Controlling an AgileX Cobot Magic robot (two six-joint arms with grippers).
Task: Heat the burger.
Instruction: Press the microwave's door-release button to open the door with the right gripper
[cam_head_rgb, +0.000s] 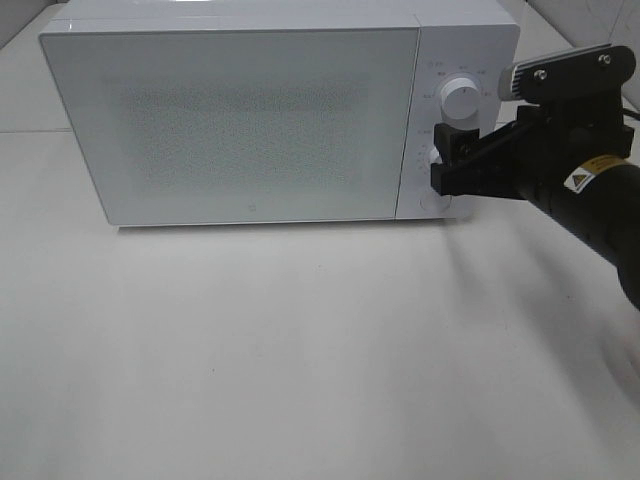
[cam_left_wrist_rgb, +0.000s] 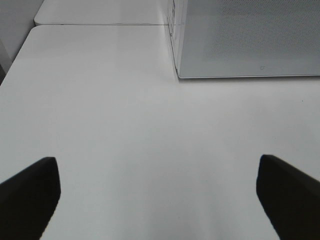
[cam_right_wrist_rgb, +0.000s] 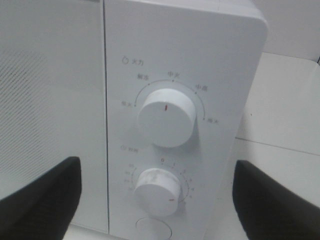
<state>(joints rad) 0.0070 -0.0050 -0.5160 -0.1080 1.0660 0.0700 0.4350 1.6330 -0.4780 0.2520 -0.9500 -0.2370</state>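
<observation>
White timer dial (cam_right_wrist_rgb: 156, 192) sits dead ahead of my right end effector (cam_head_rgb: 447, 158), spread wide around it and gripping nothing; burger out of sight, presumably behind the shut microwave door (cam_head_rgb: 240, 120).

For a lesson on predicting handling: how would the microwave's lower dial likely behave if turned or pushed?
The lower dial is a smooth round knob, so it probably turns in place and might slip if the right claw grips loosely. It looks rigid plastic, unlikely to deform. It's fixed to the broad, flat-sitting microwave, so pushing it likely won't tip anything.
</observation>
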